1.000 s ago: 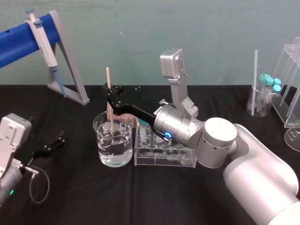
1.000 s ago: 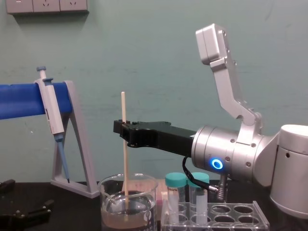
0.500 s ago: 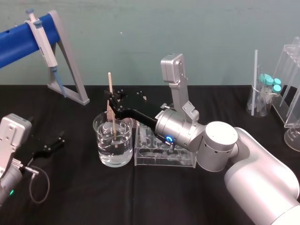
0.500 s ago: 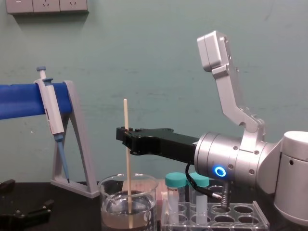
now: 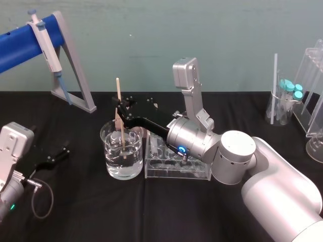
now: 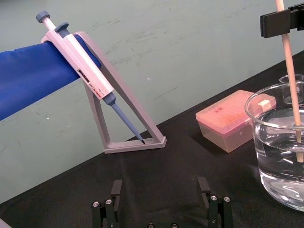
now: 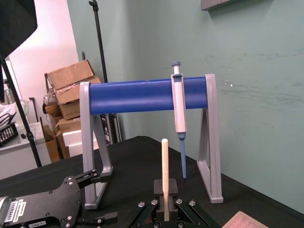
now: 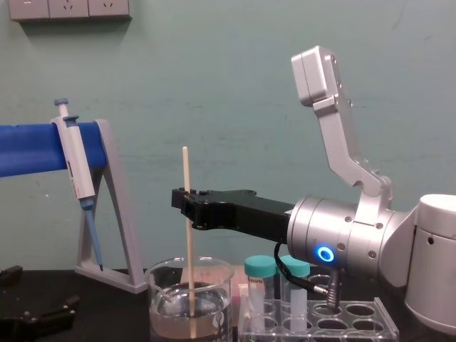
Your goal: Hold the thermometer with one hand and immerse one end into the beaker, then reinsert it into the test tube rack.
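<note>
Inside the beaker point(image 8: 158, 286), the tip of the thermometer point(image 8: 189, 242) is warped by water; this thin cream rod stands upright, pinched below its top by the right gripper point(image 8: 187, 200). The left gripper point(image 6: 160, 183) sits open, empty, low by the counter point(image 5: 151, 212).

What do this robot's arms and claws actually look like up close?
The right arm is thick, rounded silver-white tubing with a glowing blue ring at the wrist, a thin black cable beside it and a grey boxy module on a bracket. The right gripper is long, flat and black. The left gripper is black with small screws; the left arm is pale grey with a looped cable.
</note>
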You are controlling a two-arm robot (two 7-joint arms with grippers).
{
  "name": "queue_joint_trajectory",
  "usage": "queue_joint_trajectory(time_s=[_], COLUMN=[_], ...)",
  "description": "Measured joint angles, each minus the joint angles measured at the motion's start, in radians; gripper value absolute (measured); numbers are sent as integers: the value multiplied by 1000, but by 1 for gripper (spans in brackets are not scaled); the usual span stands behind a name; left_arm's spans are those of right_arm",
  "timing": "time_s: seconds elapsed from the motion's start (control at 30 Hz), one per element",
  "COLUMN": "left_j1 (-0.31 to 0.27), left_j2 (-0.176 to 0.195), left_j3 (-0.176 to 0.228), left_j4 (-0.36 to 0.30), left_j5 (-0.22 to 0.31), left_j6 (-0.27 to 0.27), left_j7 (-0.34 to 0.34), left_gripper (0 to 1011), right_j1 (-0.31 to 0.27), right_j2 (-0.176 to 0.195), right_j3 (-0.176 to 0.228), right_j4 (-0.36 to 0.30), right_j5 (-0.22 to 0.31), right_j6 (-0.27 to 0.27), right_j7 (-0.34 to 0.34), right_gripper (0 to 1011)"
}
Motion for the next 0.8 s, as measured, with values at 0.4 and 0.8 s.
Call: queue_joint_trajectory(time_s=[0.4, 0.8], left_j1=[0, 0], left_j2=[0, 0], left_j3=[0, 0], left_j4=[0, 0], left_j5=[0, 0], left_j6=[0, 0], left_j7=[0, 0], left_gripper=[1004, 1004], right_j1=[0, 0], right_j2=[0, 0], right_j3=[0, 0], right_j4=[0, 0], right_j5=[1, 1], right_j6=[-1, -1], right_j7=[-1, -1], right_gripper=[48, 48])
